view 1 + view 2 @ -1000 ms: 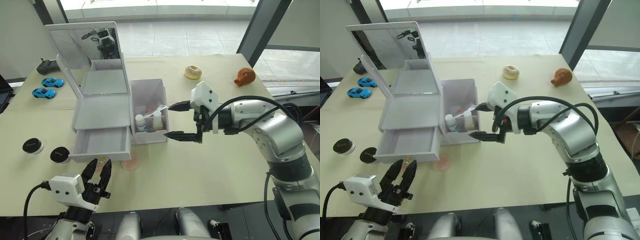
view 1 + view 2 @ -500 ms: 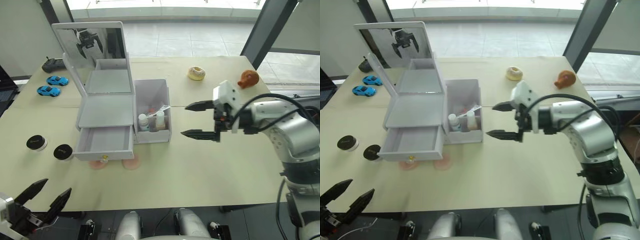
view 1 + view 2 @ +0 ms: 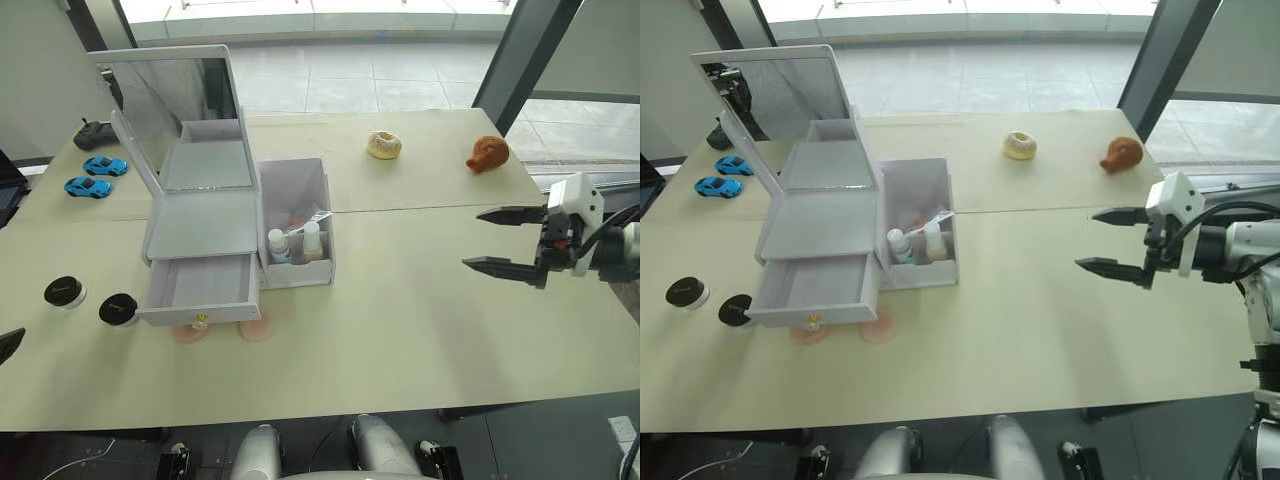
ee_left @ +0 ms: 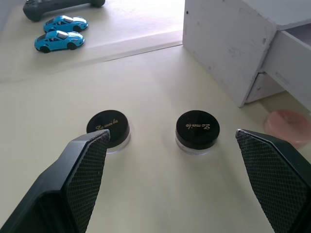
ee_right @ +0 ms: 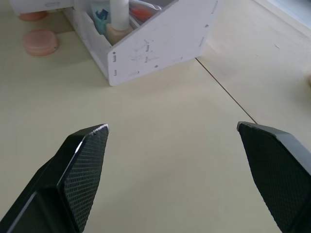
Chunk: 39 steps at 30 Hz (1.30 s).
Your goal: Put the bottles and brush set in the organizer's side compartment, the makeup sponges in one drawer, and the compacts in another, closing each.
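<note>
Beside the white organizer [image 3: 205,235], its side compartment [image 3: 297,225] already holds the bottles [image 3: 277,245] and what looks like the wrapped brush set [image 3: 308,216], so I judge the first step finished. My right gripper [image 3: 500,240] hangs well out from that compartment over bare table [image 3: 400,310], fingers spread wide and holding nothing.

At the organizer's front, the lower drawer [image 3: 200,290] stands pulled open and looks empty. Two pink makeup sponges [image 3: 253,326] lie on the table touching or just under the drawer's front edge. Two black compacts [image 4: 197,129] sit on the table off the organizer's far side from the compartment, near each other but apart. In the left wrist view my left gripper [image 4: 177,167] hovers over them with its fingers [image 4: 82,160] spread, one compact near each finger, nothing pinched.

The step in hand, as I read it, is the sponges or the compacts; neither has gone into a drawer. The next move calls for lowering the left gripper over one compact, or reaching for a sponge at the drawer front, then carrying it above the open drawer before letting go. The sponges are flat and soft, so I expect they need a low, careful pinch.

Each compact lid carries a short gold script word, too small for me to read. No other writing is legible.
</note>
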Motion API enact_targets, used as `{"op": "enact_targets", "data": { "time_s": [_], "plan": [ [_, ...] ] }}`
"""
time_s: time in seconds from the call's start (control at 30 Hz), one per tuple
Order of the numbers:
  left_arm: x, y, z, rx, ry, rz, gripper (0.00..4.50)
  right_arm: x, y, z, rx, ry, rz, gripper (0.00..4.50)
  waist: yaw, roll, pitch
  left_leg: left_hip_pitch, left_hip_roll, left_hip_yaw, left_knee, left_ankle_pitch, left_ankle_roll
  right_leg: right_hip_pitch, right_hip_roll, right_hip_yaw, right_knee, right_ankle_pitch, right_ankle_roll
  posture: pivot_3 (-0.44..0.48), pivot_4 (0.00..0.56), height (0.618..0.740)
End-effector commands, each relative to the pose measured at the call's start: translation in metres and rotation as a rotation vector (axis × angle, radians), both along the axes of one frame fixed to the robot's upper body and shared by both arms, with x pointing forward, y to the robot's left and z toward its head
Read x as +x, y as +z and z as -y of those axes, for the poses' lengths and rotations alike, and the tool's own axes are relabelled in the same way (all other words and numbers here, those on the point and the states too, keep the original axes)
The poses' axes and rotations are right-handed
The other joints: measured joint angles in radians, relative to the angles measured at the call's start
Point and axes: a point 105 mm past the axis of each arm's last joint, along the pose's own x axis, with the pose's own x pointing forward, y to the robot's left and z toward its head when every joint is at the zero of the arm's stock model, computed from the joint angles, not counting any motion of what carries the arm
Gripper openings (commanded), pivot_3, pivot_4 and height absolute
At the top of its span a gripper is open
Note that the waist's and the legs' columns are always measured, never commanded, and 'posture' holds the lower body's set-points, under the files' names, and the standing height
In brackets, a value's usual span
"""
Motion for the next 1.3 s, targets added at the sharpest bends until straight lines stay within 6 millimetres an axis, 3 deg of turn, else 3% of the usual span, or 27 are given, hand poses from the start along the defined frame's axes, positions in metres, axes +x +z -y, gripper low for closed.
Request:
{"op": "enact_targets", "data": {
  "time_s": [0.03,0.13,0.3,0.47,0.7,0.83,0.93,1.07,1.3],
  "plan": [
    [0.011,0.009,0.008,-0.068,-0.024,0.042,4.48,0.005,0.032,-0.014,0.065,0.014,0.058,4.5,-0.002,0.001,0.0,0.0,0.0,0.002,0.0,0.0,0.0,0.0,0.0,0.002,0.001,0.0,0.0,0.0,0.15,0.74],
    [0.011,0.003,0.023,-0.174,-0.042,0.04,4.48,-0.003,0.053,-0.049,0.144,0.129,0.026,4.5,-0.01,0.001,0.0,0.0,0.001,0.002,-0.001,0.0,0.0,0.0,0.0,0.003,0.003,0.004,0.003,0.0,0.15,0.74],
    [-0.02,-0.027,0.077,-0.228,-0.18,-0.133,4.48,-0.023,0.06,-0.117,-0.01,0.347,-0.043,4.5,-0.035,0.0,0.0,0.0,0.005,0.004,-0.004,0.0,0.0,-0.001,0.001,0.005,0.003,0.007,0.001,0.0,0.15,0.74],
    [-0.038,-0.043,0.132,-0.283,-0.278,-0.187,4.48,-0.038,0.062,-0.155,-0.075,0.568,-0.06,4.5,-0.014,-0.002,0.001,0.0,0.012,0.005,-0.002,-0.001,-0.001,-0.006,0.0,-0.002,0.001,0.002,-0.008,0.0,0.15,0.74],
    [-0.036,-0.064,0.203,-0.313,-0.303,-0.15,4.48,-0.032,0.065,-0.163,-0.086,0.602,-0.043,4.5,0.009,-0.007,-0.002,-0.002,0.009,0.009,0.0,-0.001,-0.001,-0.003,-0.002,-0.004,-0.002,0.002,-0.009,0.0,0.15,0.74],
    [-0.02,-0.073,0.241,-0.316,-0.226,-0.114,4.48,-0.029,0.058,-0.156,-0.112,0.566,-0.026,4.5,0.011,-0.008,-0.004,-0.002,0.009,0.009,0.001,-0.001,-0.001,0.002,-0.001,-0.003,-0.002,0.003,-0.009,0.0,0.15,0.74],
    [0.0,-0.076,0.243,-0.225,-0.121,-0.104,4.48,-0.034,0.061,-0.157,-0.086,0.561,-0.032,4.5,0.011,-0.007,-0.003,-0.002,0.009,0.008,0.001,-0.001,-0.001,0.002,0.001,-0.001,0.0,0.003,-0.008,0.0,0.15,0.74],
    [0.017,-0.075,0.256,-0.166,-0.122,-0.125,4.48,-0.052,0.064,-0.159,-0.089,0.603,-0.045,4.5,0.003,-0.004,-0.003,-0.001,0.009,0.007,0.001,-0.001,0.0,0.002,0.006,0.002,0.002,0.007,-0.001,0.0,0.15,0.74],
    [0.041,-0.085,0.264,-0.056,-0.127,-0.147,4.48,-0.051,0.07,-0.16,-0.078,0.534,-0.036,4.5,0.007,-0.004,-0.003,-0.001,0.008,0.006,0.001,-0.001,0.0,0.001,0.006,0.002,0.001,0.007,0.0,0.0,0.15,0.74]
  ]
}}
